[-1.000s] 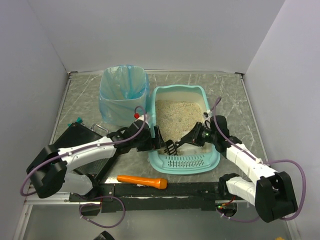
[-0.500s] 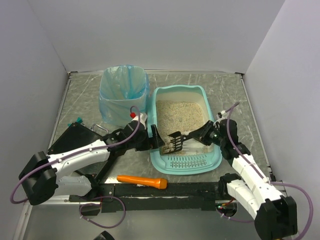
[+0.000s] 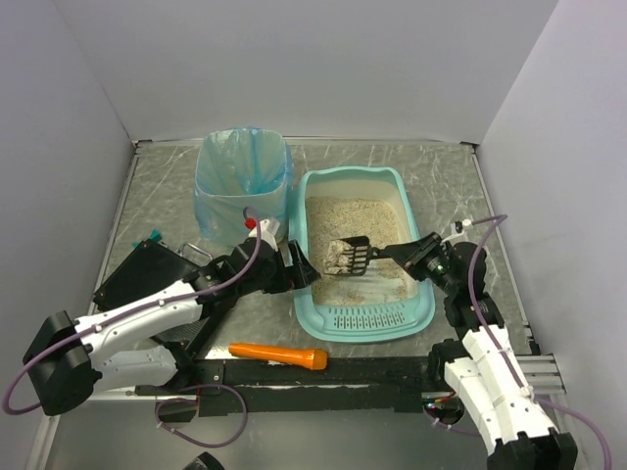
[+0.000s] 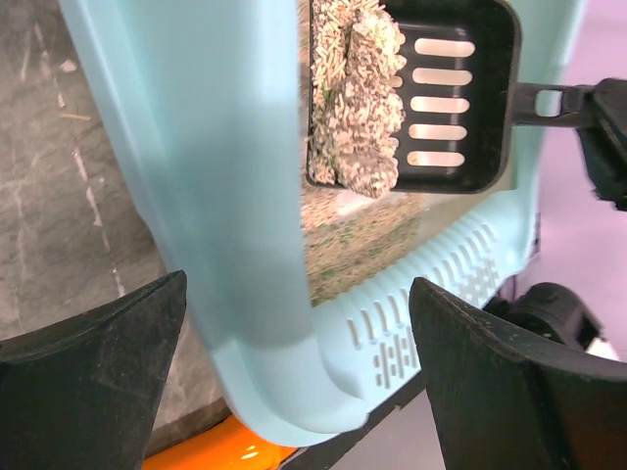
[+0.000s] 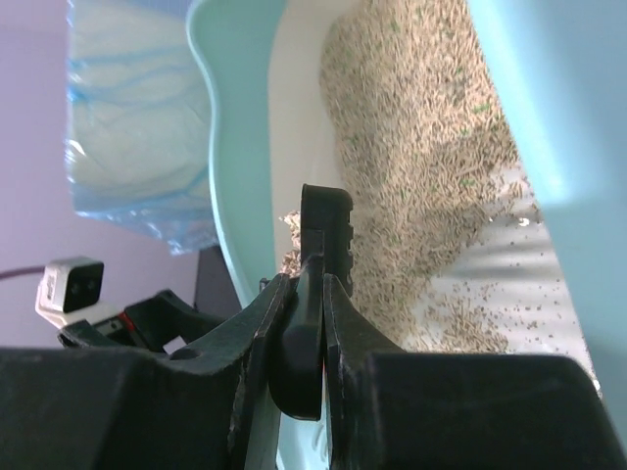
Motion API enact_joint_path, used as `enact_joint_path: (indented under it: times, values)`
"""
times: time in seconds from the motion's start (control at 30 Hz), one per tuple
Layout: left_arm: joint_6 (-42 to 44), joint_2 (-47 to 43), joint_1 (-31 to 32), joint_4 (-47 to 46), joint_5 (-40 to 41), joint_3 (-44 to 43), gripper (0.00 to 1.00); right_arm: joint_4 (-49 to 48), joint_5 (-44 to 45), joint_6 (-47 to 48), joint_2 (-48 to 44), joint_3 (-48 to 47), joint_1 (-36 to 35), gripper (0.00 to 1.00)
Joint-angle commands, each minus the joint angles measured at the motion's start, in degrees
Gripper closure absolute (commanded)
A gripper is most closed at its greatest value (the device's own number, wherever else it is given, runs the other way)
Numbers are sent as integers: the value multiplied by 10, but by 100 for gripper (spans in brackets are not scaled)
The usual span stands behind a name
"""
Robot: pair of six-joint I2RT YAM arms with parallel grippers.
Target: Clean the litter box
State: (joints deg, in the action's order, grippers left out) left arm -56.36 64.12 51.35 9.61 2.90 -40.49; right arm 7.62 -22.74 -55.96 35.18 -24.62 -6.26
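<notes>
Two arms work at the litter box [image 3: 362,318]. Left of it, toward its far end, stands the blue-bagged waste bin [image 3: 242,186]. Left tool [image 3: 299,266] gapes wide, straddling the box's near-left corner, with nothing pinched. The box sits mid-bench, long axis near-to-far, slotted lip nearest the arms. Black slotted scoop [image 3: 348,257] hangs over the litter, loaded with clumps, its long axis across the box, handle pointing right. Right tool [image 3: 416,257] is clamped tight on that handle. Likely next is a dump: the bin lies left of the scoop, past the box's left wall. The right arm carries the scoop; the left arm is nearer the bin.
</notes>
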Motion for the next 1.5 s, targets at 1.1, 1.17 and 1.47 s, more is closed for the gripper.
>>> enact_joint_path:
  times: [1.1, 1.17, 1.47]
  values:
    - [-34, -59, 2, -56, 22, 26, 1, -397, 20, -376, -127, 154, 111, 100]
    - [-36, -58, 2, -60, 17, 29, 1, -347, 29, -353, -133, 130, 107, 100]
    - [-40, -39, 2, -66, 7, 24, 1, -291, 30, -368, -117, 127, 98, 100]
